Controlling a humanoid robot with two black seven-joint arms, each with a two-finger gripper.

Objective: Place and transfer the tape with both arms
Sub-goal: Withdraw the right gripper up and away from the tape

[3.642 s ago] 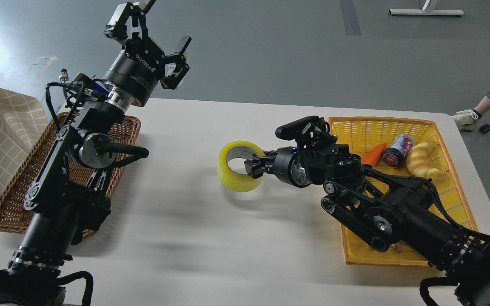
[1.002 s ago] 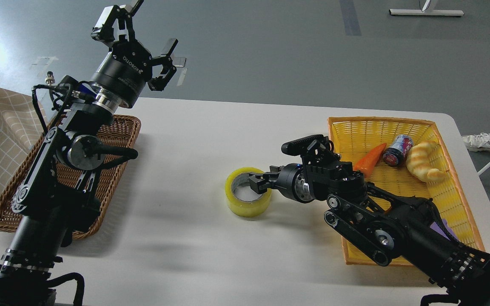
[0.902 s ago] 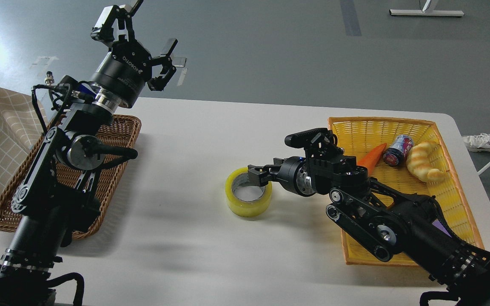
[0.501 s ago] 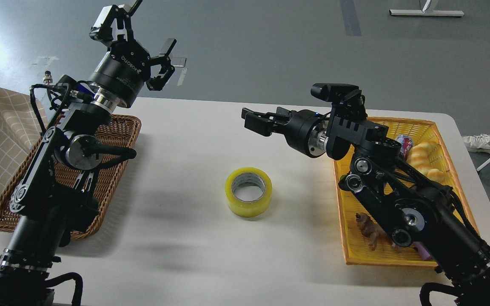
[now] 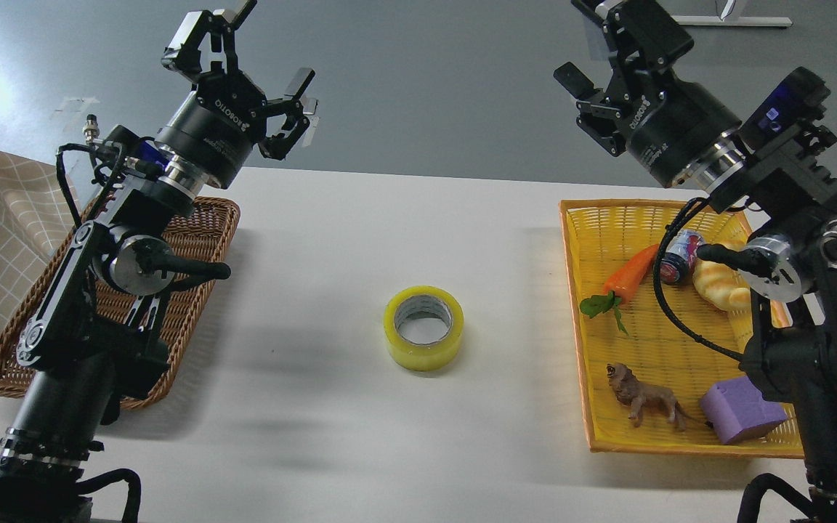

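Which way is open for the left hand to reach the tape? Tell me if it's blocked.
Probably not blocked. The tape lies flat alone mid-table, and the left hand hangs open above the far edge with only bare table between them.

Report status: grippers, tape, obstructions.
Left gripper open, raised, empty. Right gripper open, raised, empty. Translucent yellow packing tape roll flat on white table, mid-table. Nothing around it.

Black jointed arms (image 5: pixel 91 290), silver joint caps, looping black cables, white ROBOTIQ lettering.
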